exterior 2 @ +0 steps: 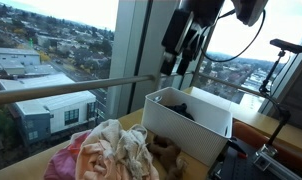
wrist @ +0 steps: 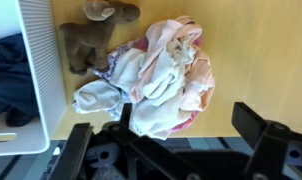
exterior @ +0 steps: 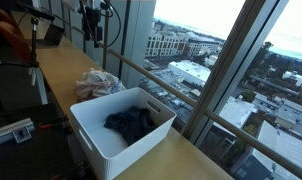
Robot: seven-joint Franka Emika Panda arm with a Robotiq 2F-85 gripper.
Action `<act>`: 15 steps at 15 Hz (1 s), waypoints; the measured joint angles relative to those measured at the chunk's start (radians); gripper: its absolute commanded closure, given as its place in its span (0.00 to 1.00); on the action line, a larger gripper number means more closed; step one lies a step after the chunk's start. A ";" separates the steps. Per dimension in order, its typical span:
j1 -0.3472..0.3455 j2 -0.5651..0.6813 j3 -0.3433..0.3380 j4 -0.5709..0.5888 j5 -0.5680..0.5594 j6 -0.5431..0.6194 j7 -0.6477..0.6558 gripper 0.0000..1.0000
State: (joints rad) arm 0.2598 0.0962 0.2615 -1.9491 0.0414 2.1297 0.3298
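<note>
**Status: hand (wrist: 191,128) above clothing pile (wrist: 161,75)**

The hand hovers over the clothing pile with its fingers apart, gripping nothing. The pile lies on the table (wrist: 256,50), just beside a plush toy (wrist: 91,40) and a white bin (wrist: 36,70).

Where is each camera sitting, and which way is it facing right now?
Exterior view: raised near the white bin, looking along the counter beside the windows; the gripper hangs at the far end above the clothes pile.
Exterior view: raised above the counter by the clothes pile, facing the white bin and windows; gripper overhead.
Wrist view: straight down onto the clothes pile and a stuffed toy; open fingers at the bottom edge.
Shared: all three show pile and bin.
</note>
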 measured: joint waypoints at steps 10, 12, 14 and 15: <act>0.074 0.431 -0.047 0.084 -0.106 0.253 -0.006 0.00; 0.078 0.534 -0.072 0.139 -0.109 0.270 -0.008 0.00; 0.083 0.625 -0.086 0.199 -0.107 0.274 -0.008 0.00; 0.084 0.661 -0.087 0.226 -0.101 0.274 -0.007 0.08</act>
State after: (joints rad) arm 0.3443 0.7568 0.1740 -1.7236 -0.0594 2.4038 0.3227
